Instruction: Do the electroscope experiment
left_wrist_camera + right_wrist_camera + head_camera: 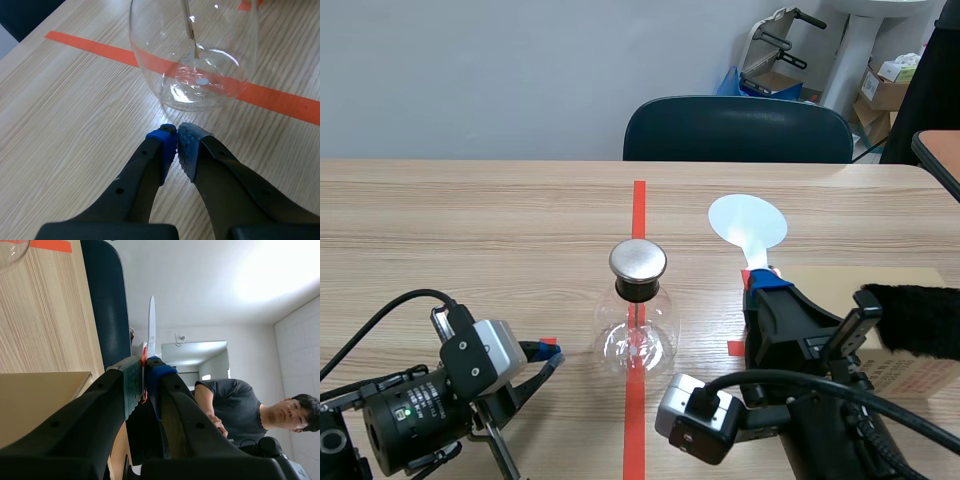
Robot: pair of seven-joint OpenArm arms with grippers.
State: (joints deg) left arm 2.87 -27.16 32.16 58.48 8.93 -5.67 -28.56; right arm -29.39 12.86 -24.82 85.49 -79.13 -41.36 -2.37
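**A:** What surrounds the work?

**B:** A pale wooden bench (470,230) with an orange-red tape line down its middle. A dark blue chair (738,130) stands behind its far edge, and cartons are stacked in the room's corner. By the right edge lies a flat cardboard box (900,278) with a black fur strip (915,320) on it.

**A:** And the electroscope?

**B:** The glass electroscope (637,335) stands upright on the tape line between the arms, with its metal cap (638,260) on top.

**A:** The tools?

**B:** The right tool (761,282) is clenched on the stem of a white round paddle (748,222), which is right of the flask and apart from it. The left tool (177,134) is closed on nothing, with its tips just short of the flask's base. The widest stretch of wood lies left of the tape.
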